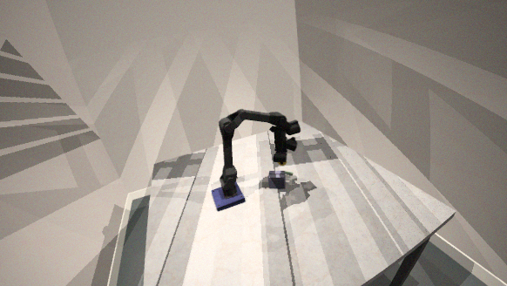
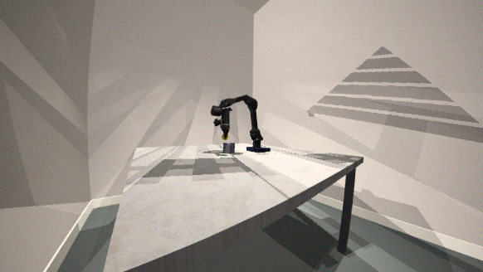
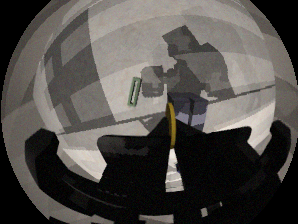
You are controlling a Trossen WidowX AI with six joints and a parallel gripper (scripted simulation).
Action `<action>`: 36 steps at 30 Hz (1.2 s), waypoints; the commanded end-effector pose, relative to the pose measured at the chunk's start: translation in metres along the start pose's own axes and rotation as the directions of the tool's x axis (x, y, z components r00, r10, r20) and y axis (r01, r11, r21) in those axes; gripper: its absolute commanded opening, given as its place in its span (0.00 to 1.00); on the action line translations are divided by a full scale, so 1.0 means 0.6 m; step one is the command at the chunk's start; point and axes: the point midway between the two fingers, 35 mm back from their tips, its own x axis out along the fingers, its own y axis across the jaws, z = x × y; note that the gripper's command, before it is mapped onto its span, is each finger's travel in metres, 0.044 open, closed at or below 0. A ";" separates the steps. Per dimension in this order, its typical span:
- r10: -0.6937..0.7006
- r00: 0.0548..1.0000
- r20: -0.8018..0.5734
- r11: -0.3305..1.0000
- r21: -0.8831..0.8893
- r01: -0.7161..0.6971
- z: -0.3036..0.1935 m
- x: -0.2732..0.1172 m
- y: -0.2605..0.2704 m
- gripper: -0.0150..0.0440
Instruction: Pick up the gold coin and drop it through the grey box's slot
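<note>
1. In the top view the arm (image 1: 226, 144) rises from a dark blue base plate (image 1: 227, 197) just left of frame centre, bends at the elbow and reaches right, with the wrist section pointing straight down.
2. The gripper (image 1: 281, 161) hangs above the table (image 1: 348, 209), near the middle of the frame, and its jaws are clenched on the gold coin (image 1: 282, 162), which shows as a small yellow spot at the fingertips.
3. In the exterior view the coin (image 2: 225, 136) appears as a yellow disc at the lower end of the gripper (image 2: 225, 135), clear of the table surface and higher than the box (image 2: 228, 147).
4. The grey box (image 1: 277, 179) stands on the table directly below and slightly left of the gripper in the top view, with open air between its lid and the coin.
5. The green holder (image 1: 290, 174) lies just to the right of the box, close beside it; at this size I cannot tell whether they touch.
6. In the wrist view the coin (image 3: 172, 123) is seen edge-on as a thin yellow vertical line at frame centre, between the dark fingers.
7. Behind the coin's edge in that view sits the box (image 3: 193, 111), dark and slightly right of centre; its slot cannot be made out.
8. The holder (image 3: 135, 90) appears as a small green bar left of centre, well apart from the coin.
</note>
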 end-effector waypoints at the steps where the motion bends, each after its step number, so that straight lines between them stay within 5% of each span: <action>1: -0.003 1.000 0.007 1.000 -0.004 0.003 -0.007 -0.001 -0.015 0.25; 36: -0.004 1.000 -0.003 1.000 -0.005 0.004 -0.046 0.008 -0.073 0.25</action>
